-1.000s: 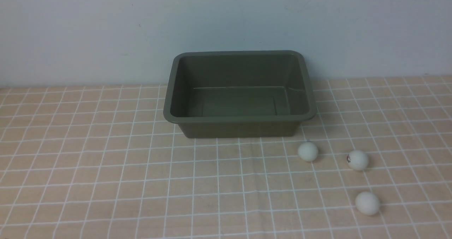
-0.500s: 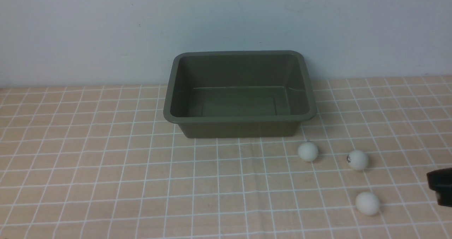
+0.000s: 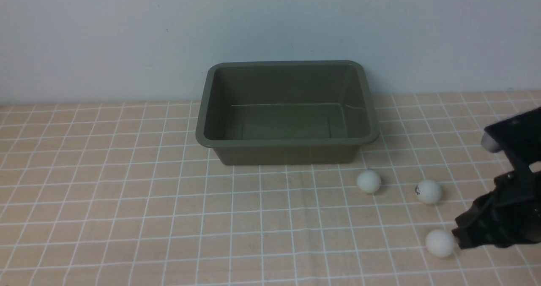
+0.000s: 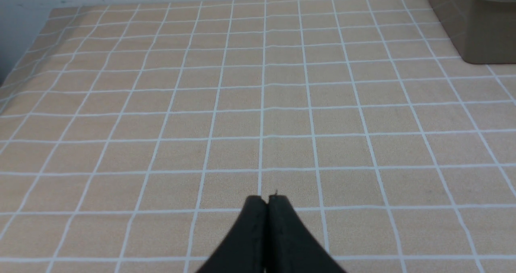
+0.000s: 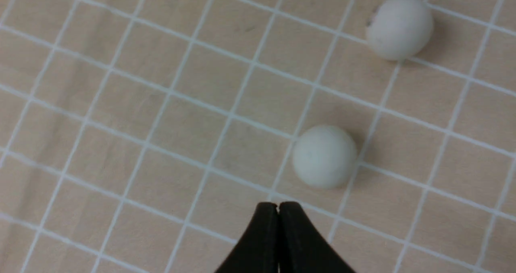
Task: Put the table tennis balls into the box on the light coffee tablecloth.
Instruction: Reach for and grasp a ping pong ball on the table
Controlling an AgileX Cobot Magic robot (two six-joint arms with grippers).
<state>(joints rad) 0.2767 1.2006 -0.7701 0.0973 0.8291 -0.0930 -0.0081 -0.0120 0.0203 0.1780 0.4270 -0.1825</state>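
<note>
The olive-green box stands empty at the back middle of the light coffee tablecloth. Three white table tennis balls lie to its right front: one nearest the box, one with a dark mark, one nearest me. My right gripper hangs just right of that nearest ball, shut and empty; its wrist view shows the shut tips just short of the ball, the marked ball beyond. My left gripper is shut and empty over bare cloth, absent from the front view.
A pale wall runs right behind the box. A corner of the box shows in the left wrist view, and the cloth's far edge runs back to the wall there.
My right arm has come into the front view from the right edge and moved left, ending next to the nearest ball. Balls and box have not moved.
</note>
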